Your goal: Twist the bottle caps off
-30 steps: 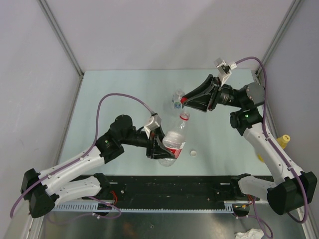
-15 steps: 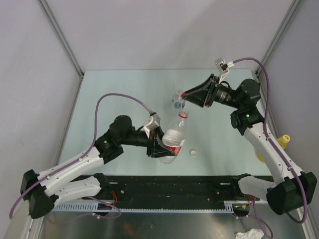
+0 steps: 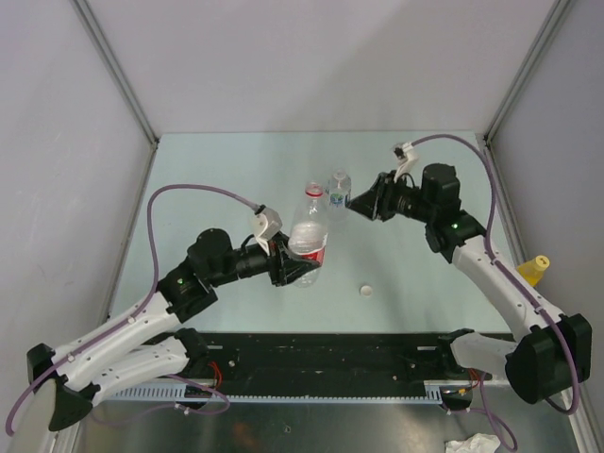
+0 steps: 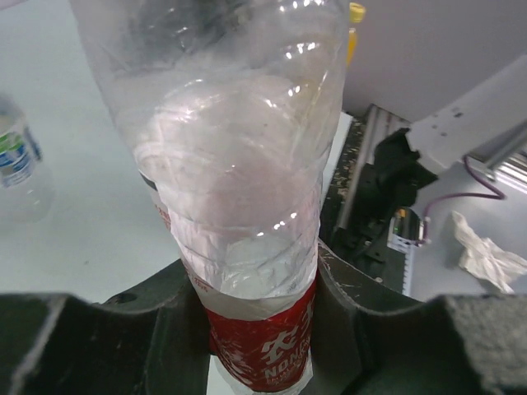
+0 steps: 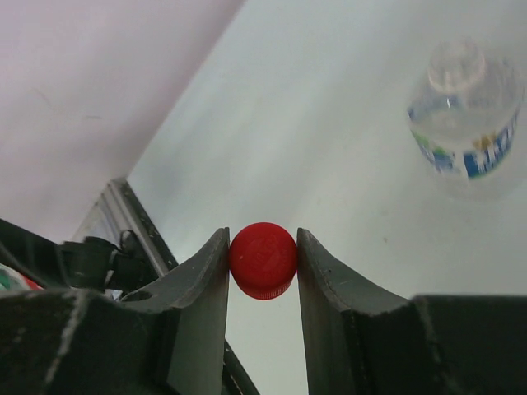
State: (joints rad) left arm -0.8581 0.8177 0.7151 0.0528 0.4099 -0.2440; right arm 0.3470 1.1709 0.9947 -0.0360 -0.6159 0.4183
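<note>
Red cap is off its bottle, pinched between the fingers of the right gripper above the far-middle surface. The left gripper clamps the red-label bottle upright. Next: drop the cap, then fetch the yellow bottle, seemingly capped, at the right edge.

Soft, even light all round, the pale table bright, shadows barely there. White glints sparkle across the bottle above the left fingers, themselves dark and blurry along the bottom edge. Between the right fingers the cap is crisp; the far bottle beyond goes a touch soft.
</note>
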